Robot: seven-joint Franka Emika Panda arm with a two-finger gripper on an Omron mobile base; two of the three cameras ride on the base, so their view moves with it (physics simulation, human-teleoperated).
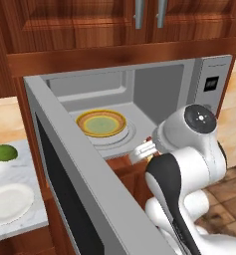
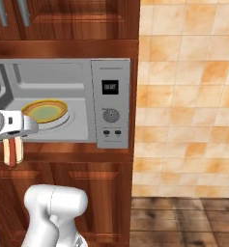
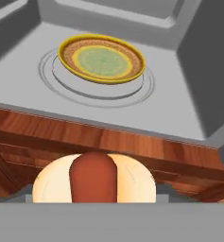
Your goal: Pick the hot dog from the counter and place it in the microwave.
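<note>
The hot dog [image 3: 93, 177], a reddish-brown sausage in a tan bun, is seen end-on at the bottom of the hand view. My gripper [image 2: 13, 144] is shut on it, and it hangs upright [image 2: 13, 151] just in front of the microwave's [image 2: 111, 101] opening, slightly below its floor edge. The microwave door [image 1: 79, 174] stands wide open to the left. Inside, the round yellow-green plate [image 3: 101, 59] rests on the turntable, ahead of the hot dog. In the left base view my gripper [image 1: 144, 152] sits at the cavity's front right corner, mostly hidden by the arm.
The open door juts out between the arm and the marbled counter [image 1: 27, 164] on the left. On that counter lie a green lime [image 1: 5, 152] and a white plate [image 1: 9, 201]. Wooden cabinets surround the microwave; a tiled wall [image 2: 183, 96] is to the right.
</note>
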